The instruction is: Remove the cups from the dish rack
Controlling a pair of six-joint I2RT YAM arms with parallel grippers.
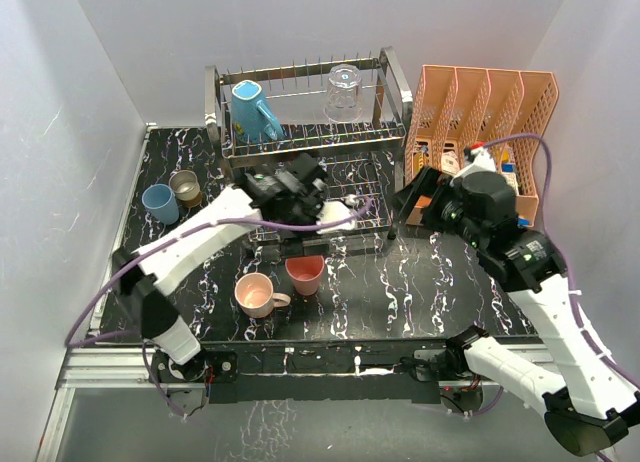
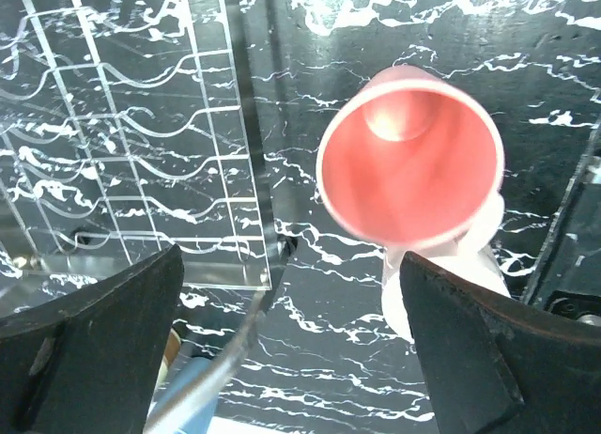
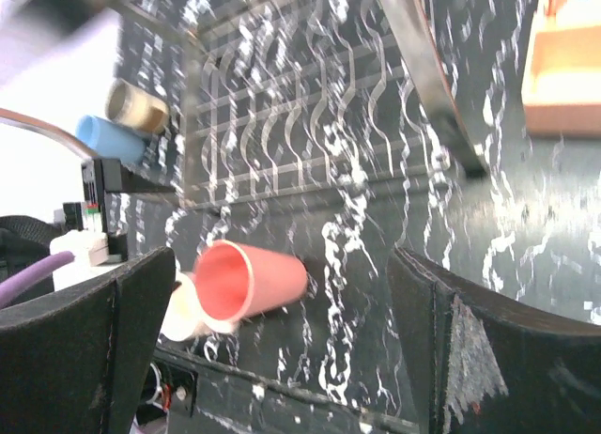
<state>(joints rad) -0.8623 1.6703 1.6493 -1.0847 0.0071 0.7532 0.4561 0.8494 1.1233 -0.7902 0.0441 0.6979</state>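
Two cups are still on the dish rack (image 1: 395,82), both on the top tier: the teal handled mug (image 1: 252,109) and the clear glass tumbler (image 1: 342,92). My left gripper (image 2: 289,265) hangs spread and empty over the salmon-red tumbler (image 2: 408,166), which stands on the table beside the pale pink mug (image 1: 255,294). My right gripper (image 3: 282,257) is spread too and holds nothing. I'd lift clear of the wires first, then take the teal mug by its rim.

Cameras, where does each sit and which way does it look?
Top external: high behind the arms, looking down at the chrome wire dish rack; both arms show.
Left wrist: on the left arm, looking down at the salmon-red tumbler; left hand open.
Right wrist: on the right arm, looking across the black table; right hand open.
Shared: all see the tumbler.
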